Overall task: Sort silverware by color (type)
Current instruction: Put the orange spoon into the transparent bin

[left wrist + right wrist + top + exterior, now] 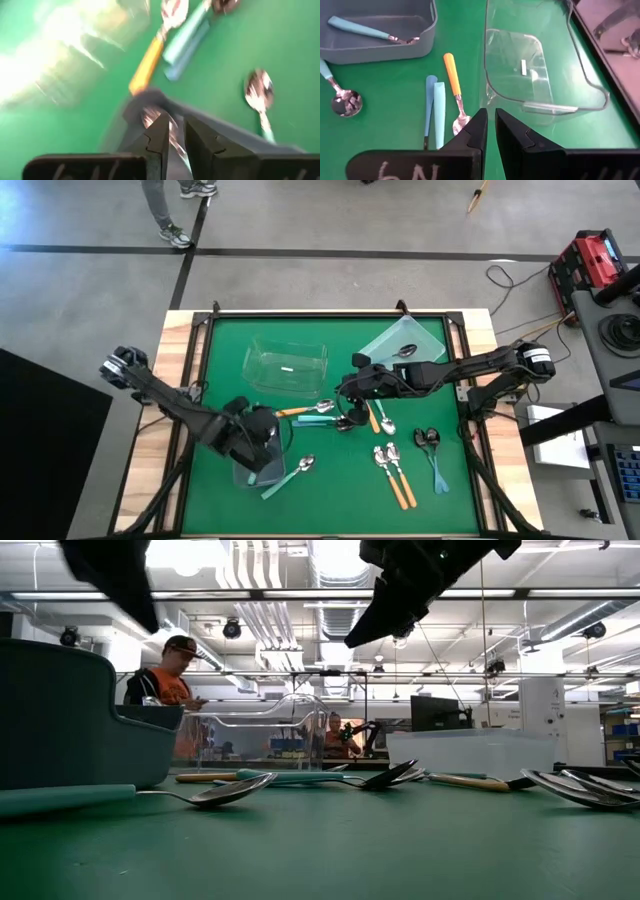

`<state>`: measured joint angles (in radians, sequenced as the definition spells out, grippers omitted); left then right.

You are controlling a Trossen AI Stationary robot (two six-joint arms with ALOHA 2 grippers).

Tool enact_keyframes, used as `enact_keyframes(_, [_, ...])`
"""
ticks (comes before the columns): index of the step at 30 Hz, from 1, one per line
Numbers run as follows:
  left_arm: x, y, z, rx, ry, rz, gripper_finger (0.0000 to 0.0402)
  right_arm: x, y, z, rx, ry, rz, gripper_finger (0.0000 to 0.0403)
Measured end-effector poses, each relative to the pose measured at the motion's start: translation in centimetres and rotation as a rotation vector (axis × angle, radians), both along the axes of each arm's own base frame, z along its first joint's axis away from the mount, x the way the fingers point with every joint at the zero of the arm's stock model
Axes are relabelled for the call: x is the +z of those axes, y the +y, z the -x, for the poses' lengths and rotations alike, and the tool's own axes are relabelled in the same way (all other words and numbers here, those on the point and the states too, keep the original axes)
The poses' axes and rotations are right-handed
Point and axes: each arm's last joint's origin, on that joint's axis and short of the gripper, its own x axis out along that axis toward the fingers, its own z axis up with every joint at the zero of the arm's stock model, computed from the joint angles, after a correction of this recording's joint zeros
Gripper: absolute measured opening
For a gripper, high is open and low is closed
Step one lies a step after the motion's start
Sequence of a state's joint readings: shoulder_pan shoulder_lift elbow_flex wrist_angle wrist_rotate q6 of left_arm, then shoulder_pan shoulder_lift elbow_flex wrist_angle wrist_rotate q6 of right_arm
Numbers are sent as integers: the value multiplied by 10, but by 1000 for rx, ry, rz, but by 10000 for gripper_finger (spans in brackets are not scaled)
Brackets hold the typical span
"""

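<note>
The left pincer, fingers nearly together and apparently empty, hangs over the grey plastic bin, where one teal-handled spoon lies. The right pincer, also closed and empty, hovers above the orange-handled metal spoon beside the clear plastic tub. Descending closed, it could shove the spoon across the green desk, where other spoons lie scattered.
</note>
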<state>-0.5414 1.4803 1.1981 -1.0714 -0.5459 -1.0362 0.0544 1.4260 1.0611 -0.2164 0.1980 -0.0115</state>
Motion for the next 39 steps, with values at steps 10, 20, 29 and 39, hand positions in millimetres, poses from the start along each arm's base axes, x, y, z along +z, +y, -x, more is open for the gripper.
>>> enact_keyframes(10, [51, 51, 26, -367, -189, -316, 3, 1, 10, 4, -132, 46, -313, 28])
enact_keyframes(20, [74, 85, 46, -800, -630, -555, 0, 16, 23, 2, -253, 20, -518, 28])
enact_keyframes(29, [68, 117, 53, -675, -769, -782, 0, 16, 25, 5, -338, 45, -601, 28])
enact_keyframes(39, [67, 148, 54, -517, -716, -864, 0, -23, 13, 15, -620, 328, -547, 28])
